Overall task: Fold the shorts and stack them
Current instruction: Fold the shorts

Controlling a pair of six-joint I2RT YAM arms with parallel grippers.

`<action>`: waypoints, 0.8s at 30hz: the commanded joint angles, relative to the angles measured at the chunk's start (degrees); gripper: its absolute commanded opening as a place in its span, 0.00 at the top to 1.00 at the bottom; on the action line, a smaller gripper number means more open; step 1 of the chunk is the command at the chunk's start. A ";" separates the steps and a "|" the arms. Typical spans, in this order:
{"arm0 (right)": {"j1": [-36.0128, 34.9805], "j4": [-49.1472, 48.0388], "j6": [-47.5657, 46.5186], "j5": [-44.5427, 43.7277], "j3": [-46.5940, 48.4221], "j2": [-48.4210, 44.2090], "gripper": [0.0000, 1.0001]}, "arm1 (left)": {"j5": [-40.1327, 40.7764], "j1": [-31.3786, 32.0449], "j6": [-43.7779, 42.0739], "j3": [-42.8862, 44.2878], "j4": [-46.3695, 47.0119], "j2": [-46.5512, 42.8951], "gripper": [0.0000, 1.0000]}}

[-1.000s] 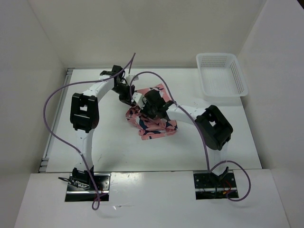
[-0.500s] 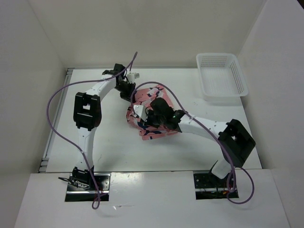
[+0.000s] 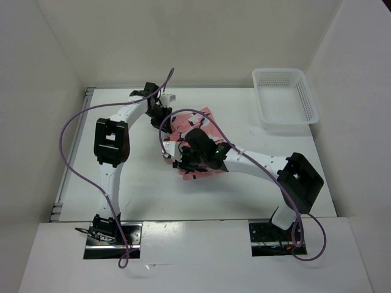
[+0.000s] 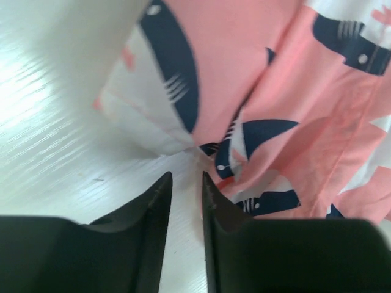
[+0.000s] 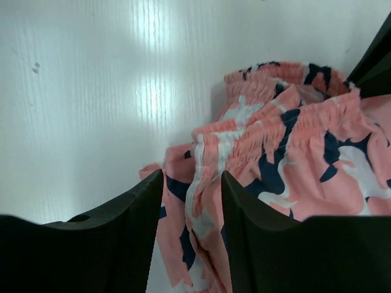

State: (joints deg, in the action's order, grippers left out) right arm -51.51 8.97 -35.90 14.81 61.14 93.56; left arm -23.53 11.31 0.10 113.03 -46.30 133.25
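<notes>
Found near mid-table, slightly toward the far edge: shorts [image 3: 189, 125], heaped rather than laid flat, partly covered from above by both wrists. Soft thin cloth, salmon pink, printed all over with navy-and-white shark-like shapes. Gathered elastic waistband [image 5: 275, 122] bunched into ribbed, ruffled folds in the right wrist view. Smoother, flatter panels with a stitched seam in the left wrist view.

Resting on a white table [image 3: 140, 183], smooth, with a fine streaked sheen under the lights.

Left gripper [image 4: 186, 176]: placed at the far-left edge of the heap, tips low over the table, just short of a pointed corner of cloth. Fingers [image 4: 153, 232] black, matte, tapering to blunt wedges. Separated by a narrow slot, with bare table showing through it.

Right gripper [image 5: 192, 174]: set over the near-left part of the heap. Fingers [image 5: 122, 226] black, broad, rounded at the shoulders. Spread well apart, astride a raised fold of waistband. Pressing on the cloth or merely flanking it: not determinable.

At the far right corner, well apart from the heap: white plastic basket [image 3: 259, 101], rectangular, mesh-walled, with a rounded rim. Draped from both arms: purple cables [image 3: 64, 131] in loose loops.
</notes>
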 commanded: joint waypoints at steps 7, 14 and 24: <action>-0.35 2.12 5.49 5.58 8.47 -10.32 0.64 | 3.31 -1.64 -0.10 2.63 -0.72 -5.37 0.55; 3.34 -3.26 10.59 -0.57 5.65 -1.55 0.97 | -0.37 -1.64 -0.10 5.18 -3.88 -11.07 0.53; 3.96 -11.78 8.48 0.75 0.55 5.41 1.00 | -13.02 1.52 -0.10 -0.35 -9.59 -11.89 0.63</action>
State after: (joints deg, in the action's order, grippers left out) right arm -47.24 4.58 -27.42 15.25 62.19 100.12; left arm -30.70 11.68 0.25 115.55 -51.68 118.15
